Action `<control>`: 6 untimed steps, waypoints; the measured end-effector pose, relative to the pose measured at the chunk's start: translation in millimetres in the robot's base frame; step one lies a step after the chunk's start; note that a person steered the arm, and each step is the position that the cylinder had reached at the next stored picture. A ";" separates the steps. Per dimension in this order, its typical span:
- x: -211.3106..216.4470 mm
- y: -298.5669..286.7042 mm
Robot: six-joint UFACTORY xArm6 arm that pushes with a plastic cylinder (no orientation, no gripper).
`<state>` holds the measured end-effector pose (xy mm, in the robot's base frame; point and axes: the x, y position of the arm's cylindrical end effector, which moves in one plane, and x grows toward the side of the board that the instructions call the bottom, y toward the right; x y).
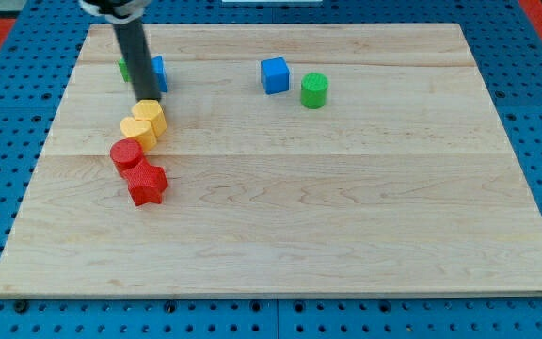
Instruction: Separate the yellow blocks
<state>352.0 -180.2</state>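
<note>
Two yellow blocks touch each other at the view's left: a yellow block (149, 115) and, just below-left of it, a yellow heart-like block (137, 131). My rod comes down from the view's top left and my tip (147, 98) sits right at the upper edge of the upper yellow block. A red cylinder (125, 153) touches the lower yellow block, and a red star (146, 183) lies just below that. All blocks lie on the wooden board (346, 207).
Behind the rod a blue block (159, 73) and a green block (123, 68) are partly hidden. A blue cube (274, 75) and a green cylinder (314, 90) stand at the view's top middle. Blue pegboard surrounds the board.
</note>
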 end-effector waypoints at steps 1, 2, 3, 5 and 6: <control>12.7 -36.9; 31.5 -34.6; 27.8 -11.2; 25.0 31.2; 25.0 46.1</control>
